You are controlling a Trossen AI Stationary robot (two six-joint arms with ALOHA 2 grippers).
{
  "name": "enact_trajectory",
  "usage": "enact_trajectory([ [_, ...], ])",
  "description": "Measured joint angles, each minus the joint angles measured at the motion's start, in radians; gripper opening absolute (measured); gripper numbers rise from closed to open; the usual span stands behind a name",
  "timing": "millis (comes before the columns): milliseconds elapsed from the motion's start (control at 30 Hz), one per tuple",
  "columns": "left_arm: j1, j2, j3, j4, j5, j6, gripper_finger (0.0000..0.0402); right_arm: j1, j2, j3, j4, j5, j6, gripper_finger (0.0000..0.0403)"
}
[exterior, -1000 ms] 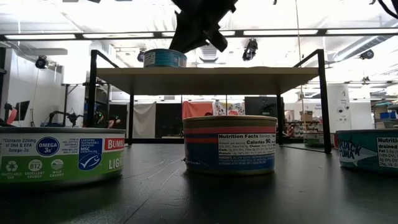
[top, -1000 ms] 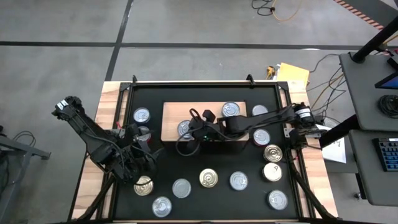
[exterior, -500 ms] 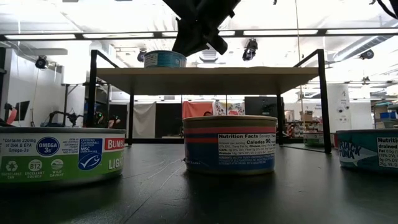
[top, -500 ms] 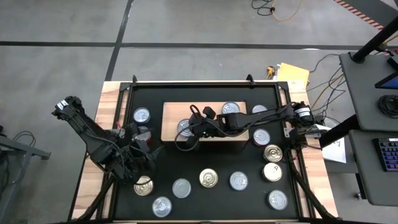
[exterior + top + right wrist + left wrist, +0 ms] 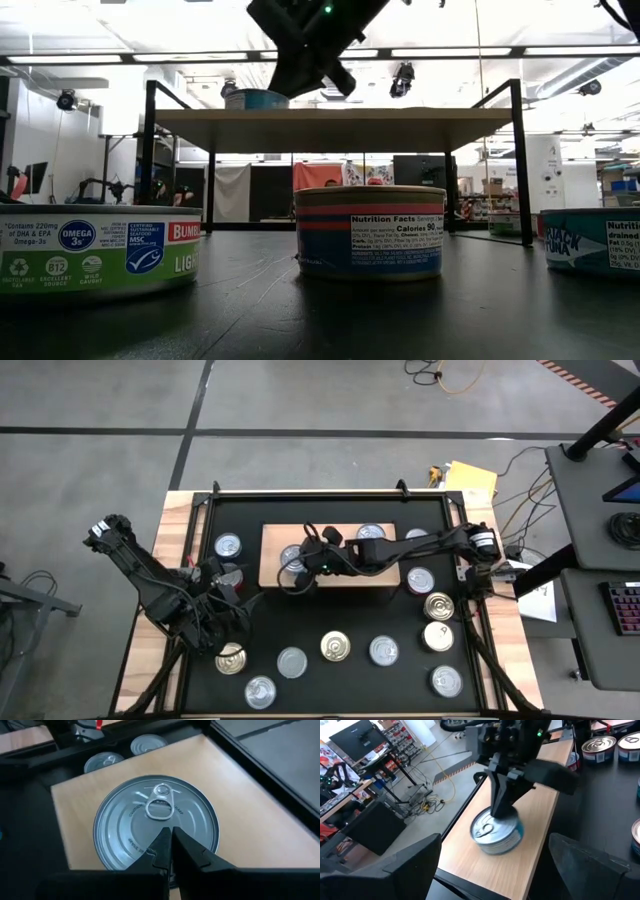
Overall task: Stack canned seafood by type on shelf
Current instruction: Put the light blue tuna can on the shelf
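Nearest the low camera, three tins sit on the black mat: the green-labelled can, the red-and-blue can and the tuna can at the edge, all untouched. Out at the mat's left side the left gripper waits with its fingers spread wide and nothing between them.

Now up to the shelf, and here's the action! The right gripper is pinched fully closed, holding nothing, its tips pressed against the rim of the silver-lidded can. Over the last second that claw has swept toward the shelf's left end, and the can has slid with it, a touch closer to the left edge. It's a push, not a lift.

Farther along the board a second can stands alone. So this looks like tidying a spot for a pile; nothing is stacked yet, and most tins are on the mat.
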Motion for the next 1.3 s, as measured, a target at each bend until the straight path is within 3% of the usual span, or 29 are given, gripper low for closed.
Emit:
enact_trajectory([
  [867, -0.001, 0.0, 0.0, -0.003, -0.028, 0.0, 0.0354, -0.074, 0.007, -0.004, 0.093, -0.056, -0.118, 0.0009],
  [1300, -0.001, 0.0, 0.0, -0.003, -0.035, 0.0, 0.0354, -0.092, 0.08, -0.002, 0.273, -0.055, -0.165, 0.0009],
])
